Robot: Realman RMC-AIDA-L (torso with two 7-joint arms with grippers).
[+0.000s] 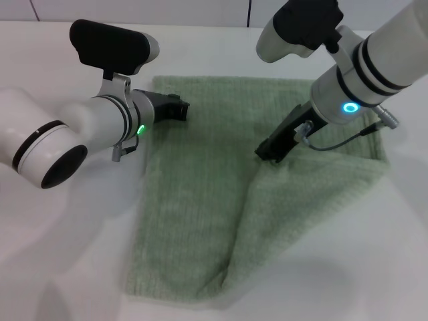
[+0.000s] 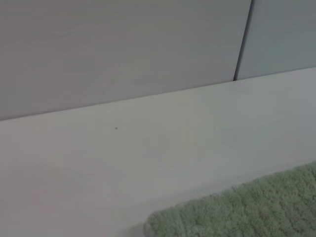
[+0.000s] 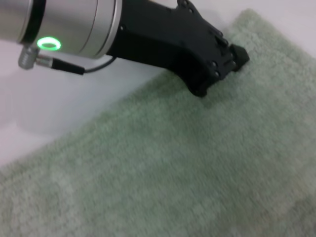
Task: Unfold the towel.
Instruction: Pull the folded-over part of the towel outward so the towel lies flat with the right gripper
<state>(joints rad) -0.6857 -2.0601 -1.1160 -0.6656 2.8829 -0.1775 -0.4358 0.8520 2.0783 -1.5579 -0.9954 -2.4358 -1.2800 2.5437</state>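
The pale green towel (image 1: 194, 200) lies on the white table, with its right part folded over into a slanted flap (image 1: 301, 194). My right gripper (image 1: 267, 154) is low at the flap's upper tip, shut on the towel there. My left gripper (image 1: 182, 109) rests at the towel's far left edge, close to the far left corner. The right wrist view shows that left gripper (image 3: 222, 69) from the other side, its black tip down on the towel (image 3: 187, 168) near the edge. In the left wrist view only a towel corner (image 2: 247, 212) shows.
Bare white table (image 1: 73, 254) surrounds the towel on all sides. A pale wall (image 2: 123, 49) with a dark vertical seam rises behind the table's far edge. A thin cable (image 1: 341, 142) loops beside the right wrist.
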